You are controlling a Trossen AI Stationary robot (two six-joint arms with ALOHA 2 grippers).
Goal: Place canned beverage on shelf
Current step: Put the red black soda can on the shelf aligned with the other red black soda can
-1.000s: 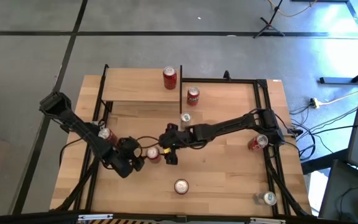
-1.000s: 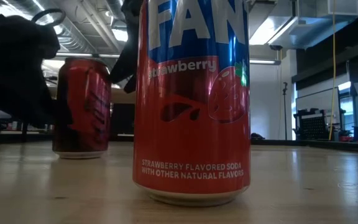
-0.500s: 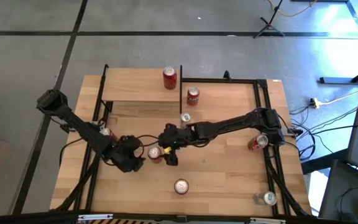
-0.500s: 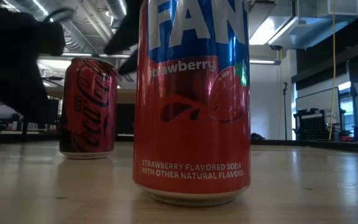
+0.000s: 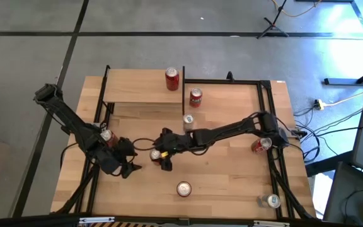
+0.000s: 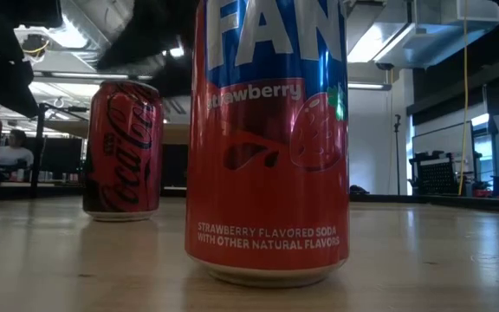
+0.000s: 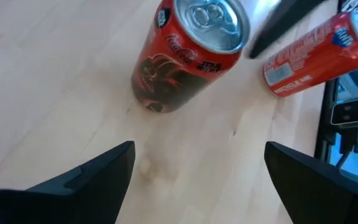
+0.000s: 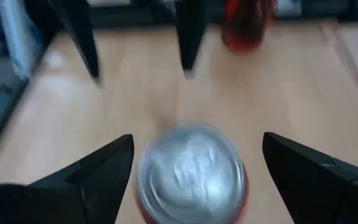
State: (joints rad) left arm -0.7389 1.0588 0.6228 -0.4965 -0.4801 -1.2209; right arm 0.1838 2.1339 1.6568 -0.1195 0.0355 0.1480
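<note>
A red Coca-Cola can (image 5: 155,154) stands upright on the tabletop near the middle; it also shows in the left wrist view (image 7: 188,53) and in the low view (image 6: 121,149). My right gripper (image 5: 163,159) is open around it: its fingers stand on either side of the can's silver top (image 8: 191,171) with gaps showing, touching nothing. My left gripper (image 5: 130,167) is open and empty, drawn back to the can's left (image 7: 199,146). The shelf (image 5: 137,87) stands at the table's far left and bears one red can (image 5: 172,79) near its right end.
Other cans stand about: beside the shelf (image 5: 196,97), behind the right gripper (image 5: 188,120), near the front edge (image 5: 183,188), which fills the low view (image 6: 267,139), by the left arm (image 5: 107,135), and two at the right (image 5: 261,145), (image 5: 273,200).
My left gripper has drawn away from the Coca-Cola can toward the table's left edge and risen, staying open. My right gripper has moved a little toward the left edge, over the can. In the low view the can has turned about, its label now facing the near edge.
</note>
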